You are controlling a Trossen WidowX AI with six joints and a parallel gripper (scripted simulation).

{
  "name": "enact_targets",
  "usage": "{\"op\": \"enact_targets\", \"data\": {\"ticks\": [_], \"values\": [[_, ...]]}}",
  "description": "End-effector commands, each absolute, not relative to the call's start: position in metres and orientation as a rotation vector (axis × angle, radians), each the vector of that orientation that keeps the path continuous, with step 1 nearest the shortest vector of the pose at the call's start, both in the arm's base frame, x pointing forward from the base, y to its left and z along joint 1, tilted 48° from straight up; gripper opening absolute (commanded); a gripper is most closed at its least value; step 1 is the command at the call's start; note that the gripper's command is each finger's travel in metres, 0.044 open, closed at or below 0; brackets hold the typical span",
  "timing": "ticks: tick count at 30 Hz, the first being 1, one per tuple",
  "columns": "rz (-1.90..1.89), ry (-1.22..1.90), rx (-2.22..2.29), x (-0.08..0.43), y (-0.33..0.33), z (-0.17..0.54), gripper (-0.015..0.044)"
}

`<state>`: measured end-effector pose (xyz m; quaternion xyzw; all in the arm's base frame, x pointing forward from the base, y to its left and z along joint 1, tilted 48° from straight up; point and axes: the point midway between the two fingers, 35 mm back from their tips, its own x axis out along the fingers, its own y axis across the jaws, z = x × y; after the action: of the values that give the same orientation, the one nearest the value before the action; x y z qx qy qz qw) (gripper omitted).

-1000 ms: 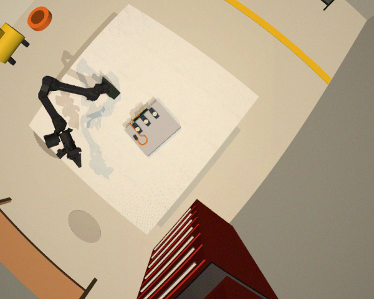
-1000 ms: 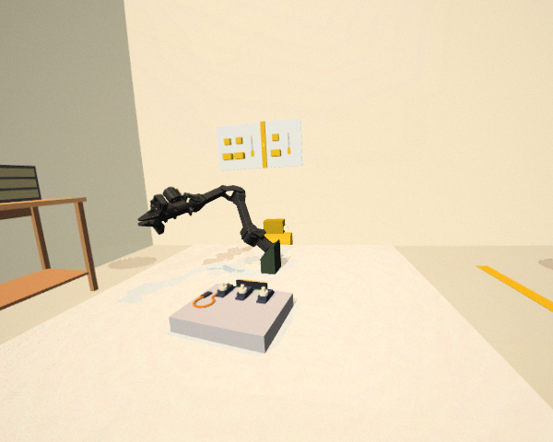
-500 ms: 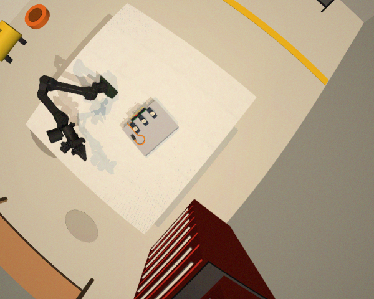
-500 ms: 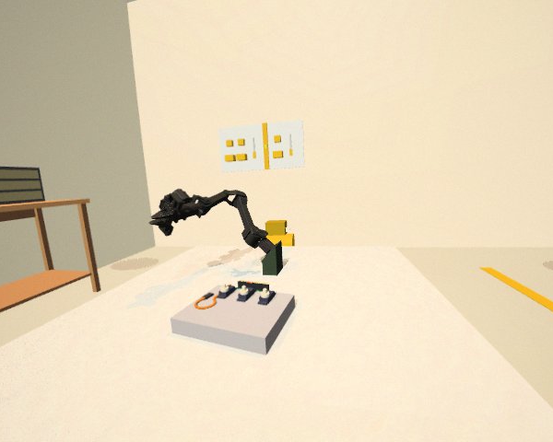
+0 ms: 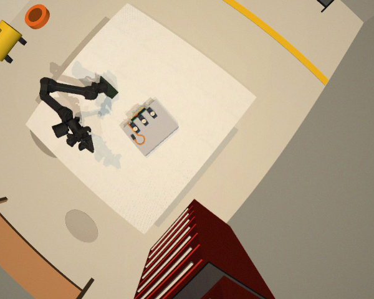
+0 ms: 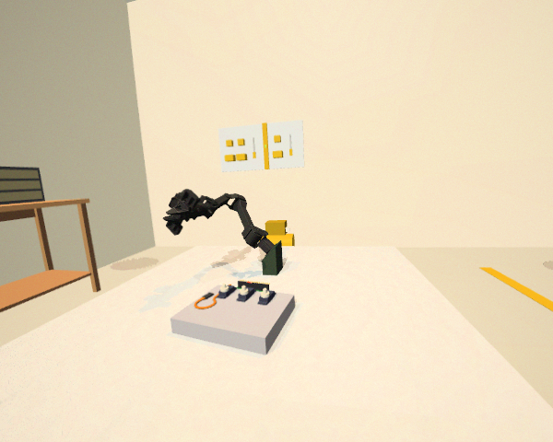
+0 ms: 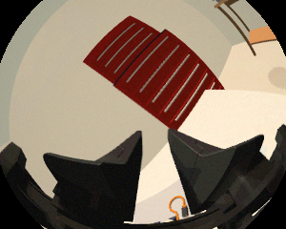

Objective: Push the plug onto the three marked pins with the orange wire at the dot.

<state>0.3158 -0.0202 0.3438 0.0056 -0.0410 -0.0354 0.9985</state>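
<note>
Top view, pale table (image 5: 181, 96) (image 6: 362, 343) (image 7: 238, 124), red cabinet (image 5: 225, 244) (image 7: 153, 72) beyond

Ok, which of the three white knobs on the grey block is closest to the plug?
The end knob, beside the orange wire; the other two sit farther along the row.

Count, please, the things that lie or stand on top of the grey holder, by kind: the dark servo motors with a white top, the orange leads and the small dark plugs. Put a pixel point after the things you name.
Dark servo motors with a white top (image 5: 143, 121) (image 6: 243, 292): 3
Orange leads (image 5: 144, 140) (image 6: 202, 308) (image 7: 171, 202): 1
Small dark plugs (image 5: 133, 137) (image 6: 207, 296) (image 7: 184, 211): 1
Total: 5
</note>
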Motion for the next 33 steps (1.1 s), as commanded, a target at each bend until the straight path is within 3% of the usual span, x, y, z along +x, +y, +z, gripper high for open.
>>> {"op": "enact_targets", "data": {"ticks": [1,33], "values": [[-0.017,-0.057,-0.009,0.316,-0.004,0.329,0.0115],[-0.049,0.422,-0.712,0.368,-0.023,0.262,0.0115]]}}
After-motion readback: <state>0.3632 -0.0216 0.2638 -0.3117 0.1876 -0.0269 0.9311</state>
